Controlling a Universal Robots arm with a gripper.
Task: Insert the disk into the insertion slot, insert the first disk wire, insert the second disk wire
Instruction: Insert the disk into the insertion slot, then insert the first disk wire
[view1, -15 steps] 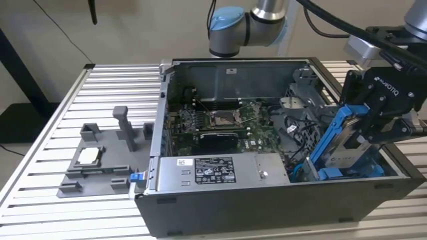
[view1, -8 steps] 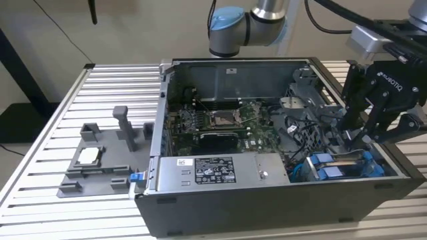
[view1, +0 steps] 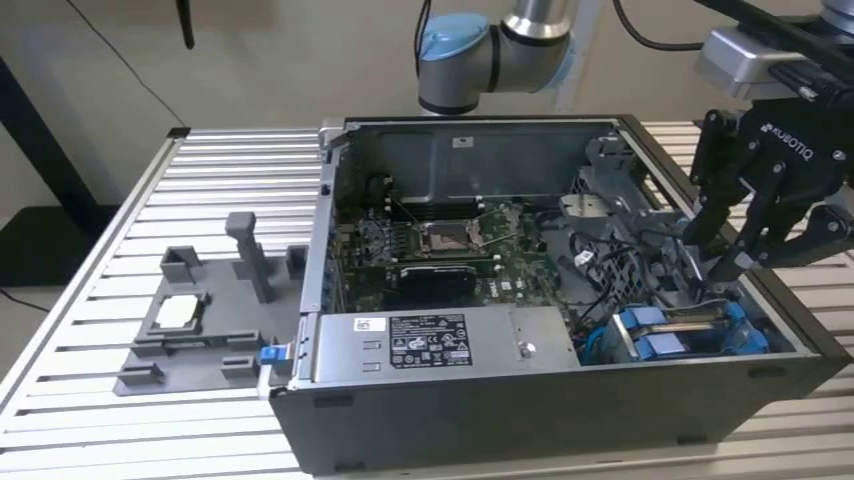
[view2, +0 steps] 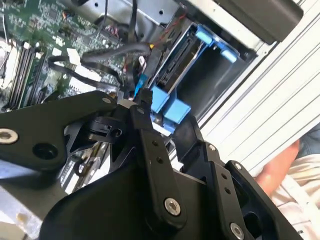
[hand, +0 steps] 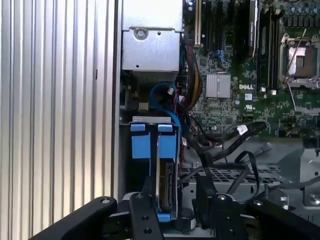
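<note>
The disk (view1: 689, 322) stands on edge in the insertion slot (view1: 747, 345) at the case's front corner on the exterior view's right, with bright blue caddy tabs (view1: 643, 320) at its ends. In the first wrist view the disk's connector edge (hand: 165, 184) faces up inside the blue caddy (hand: 141, 146). My gripper (view1: 722, 268) hangs just above the slot, open. Its fingers (hand: 150, 186) straddle the disk's end without gripping it. A blue wire end (view2: 141, 83) lies at one fingertip (view2: 142, 109). Loose black wires (hand: 227, 145) run beside the cage.
A silver power supply box (view1: 427, 340) sits along the case's front. The green motherboard (view1: 441, 240) lies in the middle. A grey fixture (view1: 200, 320) stands on the slatted table (view1: 240, 180), at the exterior view's left. A person's arm (view2: 280, 170) shows beside the table.
</note>
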